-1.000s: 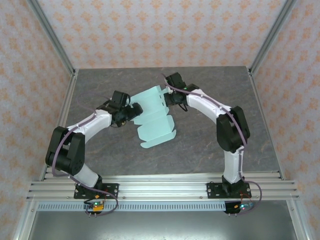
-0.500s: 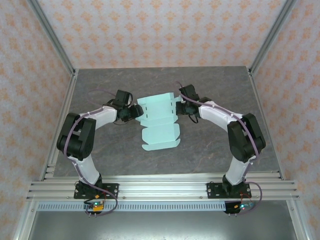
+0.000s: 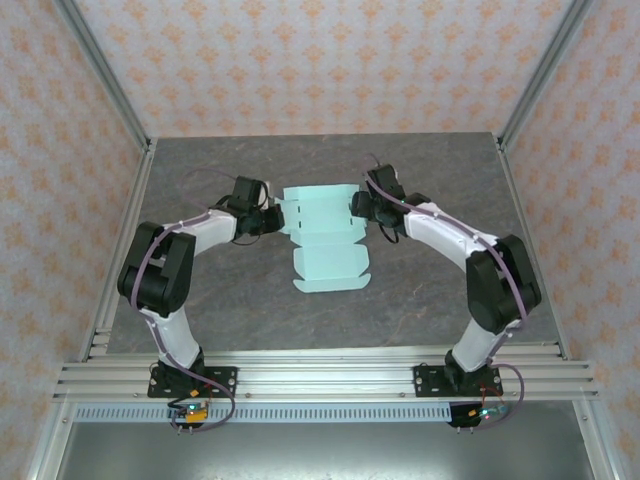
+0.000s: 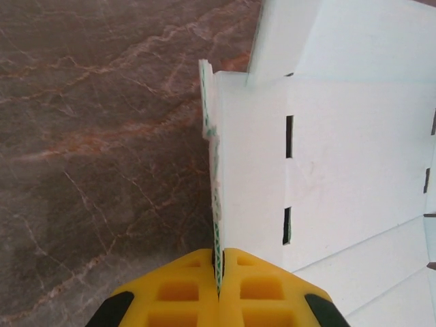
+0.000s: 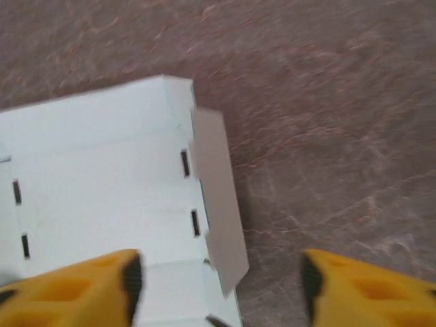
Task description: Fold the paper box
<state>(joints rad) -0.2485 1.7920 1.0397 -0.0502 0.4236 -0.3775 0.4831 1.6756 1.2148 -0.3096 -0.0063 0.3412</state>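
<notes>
The paper box (image 3: 322,238) is a pale mint die-cut sheet lying unfolded on the table's middle, with slots and side flaps. My left gripper (image 3: 272,218) sits at the sheet's left edge. Its yellow fingers (image 4: 177,289) are shut on the upturned left flap (image 4: 212,170), whose edge stands pinched between them. My right gripper (image 3: 360,207) hovers at the sheet's right edge, open. Its yellow fingers (image 5: 82,286) straddle the raised right flap (image 5: 218,204) without touching it.
The dark marbled tabletop (image 3: 430,280) surrounds the sheet. Aluminium frame posts (image 3: 100,95) and patterned walls close in the left, right and back. The rail with both arm bases (image 3: 320,375) runs along the near edge.
The left gripper has closed on the sheet's left flap. The right gripper has let go of the right flap and opened. The sheet has shifted right.
</notes>
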